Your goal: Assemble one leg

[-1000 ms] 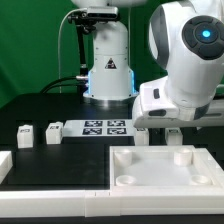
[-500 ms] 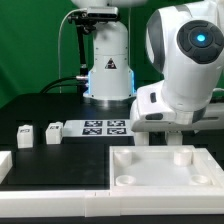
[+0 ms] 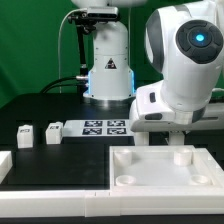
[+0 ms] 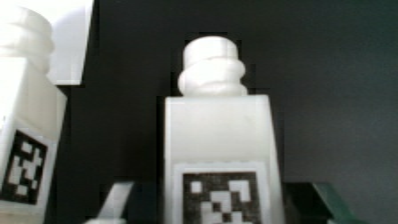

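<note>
In the exterior view, the only label is a black warning triangle (image 3: pixel 108 72) on the white arm base; no words can be read. The marker board (image 3: pixel 105 127) shows four square tags, which are patterns, not writing. Two tagged legs lie flat, end-on, towards the exterior view's left. The white tabletop (image 3: pixel 150 172), with its round corner sockets, is cut off by the frame's right edge. The bulky arm (image 3: pixel 180 70) hides whatever hangs beneath its wrist.

In the wrist view, the leg (image 4: pixel 217 135) fills the middle. Its long axis runs away from the fingers, with the stepped, rounded peg at the far end and the blurred tag (image 4: pixel 222 200) at the near end. The gripper (image 4: pixel 222 200) is closed on the leg, with one finger (image 4: pixel 118 200) cut off by the frame. A second leg (image 4: pixel 36 130) lies just beside, parallel to the first and partly out of frame.
</note>
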Robot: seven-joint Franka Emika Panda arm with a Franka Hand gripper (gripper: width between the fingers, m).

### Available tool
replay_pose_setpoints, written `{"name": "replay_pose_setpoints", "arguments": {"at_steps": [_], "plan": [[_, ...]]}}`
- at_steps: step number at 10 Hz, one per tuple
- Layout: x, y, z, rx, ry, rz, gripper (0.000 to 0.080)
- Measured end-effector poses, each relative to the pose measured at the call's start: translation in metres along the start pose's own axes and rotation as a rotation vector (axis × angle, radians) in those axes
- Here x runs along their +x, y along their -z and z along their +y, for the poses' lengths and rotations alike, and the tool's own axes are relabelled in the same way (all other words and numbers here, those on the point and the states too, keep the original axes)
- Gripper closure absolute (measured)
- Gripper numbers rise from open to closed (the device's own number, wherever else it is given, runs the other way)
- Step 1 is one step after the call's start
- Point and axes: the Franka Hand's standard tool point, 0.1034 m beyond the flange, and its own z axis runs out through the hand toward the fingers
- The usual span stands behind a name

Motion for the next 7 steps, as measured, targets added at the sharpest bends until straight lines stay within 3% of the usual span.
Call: {"name": "replay_pose_setpoints", "arguments": {"at_steps": [5, 7], "plan": [[0.0000, 0.0000, 0.0000, 0.000, 0.000, 0.000, 0.0512], [-0.0066, 0.0085, 0.0000, -0.002, 0.002, -0.006, 0.0511]]}}
